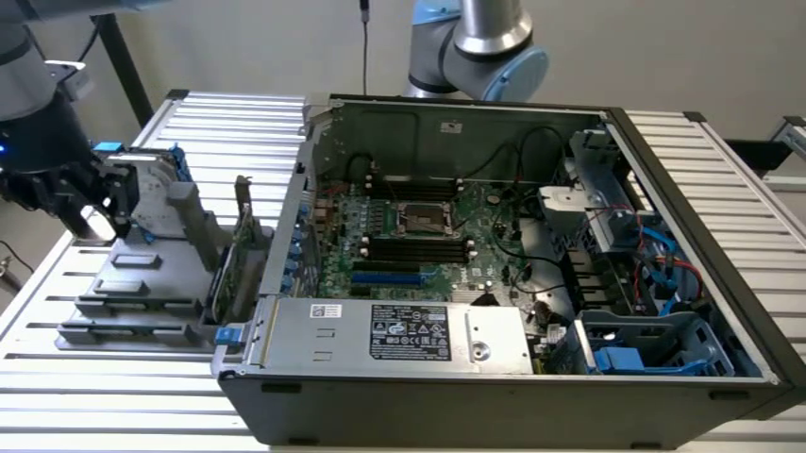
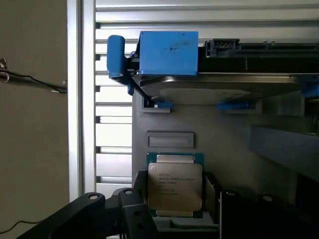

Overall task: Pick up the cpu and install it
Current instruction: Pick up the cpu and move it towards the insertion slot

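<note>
The cpu [image 2: 174, 185], a small square chip with a silver-grey metal top and green edges, sits between my gripper's two black fingers [image 2: 138, 196]. My gripper [image 2: 175, 199] is shut on the cpu's sides. In the exterior view my gripper [image 1: 94, 219] hangs at the far left over the grey parts tray [image 1: 126, 311], with the cpu [image 1: 91, 225] a bright patch at its tips. Whether the chip still rests on the tray I cannot tell. The open socket [image 1: 426, 219] lies in the middle of the green motherboard, well off to the exterior view's right.
A silver hard drive in a blue frame [image 2: 168, 52] stands on the tray just past the cpu, with an empty rectangular recess [image 2: 170, 139] between them. Upright cards [image 1: 237, 247] stand between tray and computer case [image 1: 504, 396]. Cables and a power supply [image 1: 403, 332] crowd the case.
</note>
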You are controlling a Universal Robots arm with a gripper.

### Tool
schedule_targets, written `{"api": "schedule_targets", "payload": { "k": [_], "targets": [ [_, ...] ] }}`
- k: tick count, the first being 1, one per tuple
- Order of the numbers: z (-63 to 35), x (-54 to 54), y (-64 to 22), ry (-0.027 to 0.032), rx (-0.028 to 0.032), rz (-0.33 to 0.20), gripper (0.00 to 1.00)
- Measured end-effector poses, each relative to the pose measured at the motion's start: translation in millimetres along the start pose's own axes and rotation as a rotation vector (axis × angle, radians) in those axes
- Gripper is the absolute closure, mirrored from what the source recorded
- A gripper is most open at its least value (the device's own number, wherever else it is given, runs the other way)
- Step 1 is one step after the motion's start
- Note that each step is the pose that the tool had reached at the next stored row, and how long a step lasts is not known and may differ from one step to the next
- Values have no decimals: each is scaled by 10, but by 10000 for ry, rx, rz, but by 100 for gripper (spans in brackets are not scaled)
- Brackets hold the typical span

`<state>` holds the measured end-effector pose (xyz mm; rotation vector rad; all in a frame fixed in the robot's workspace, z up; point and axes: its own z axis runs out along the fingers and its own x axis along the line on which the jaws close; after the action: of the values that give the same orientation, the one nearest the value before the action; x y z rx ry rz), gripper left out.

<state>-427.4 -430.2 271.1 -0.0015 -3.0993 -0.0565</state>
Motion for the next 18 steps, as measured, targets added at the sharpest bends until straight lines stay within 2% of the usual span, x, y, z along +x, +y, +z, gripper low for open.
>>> {"api": "schedule_targets", "payload": {
  "k": [9, 18],
  "targets": [
    [-418, -281, 15, 6, -24, -24, 45],
    [-849, -651, 31, 34, -62, -29, 45]
  ]
}}
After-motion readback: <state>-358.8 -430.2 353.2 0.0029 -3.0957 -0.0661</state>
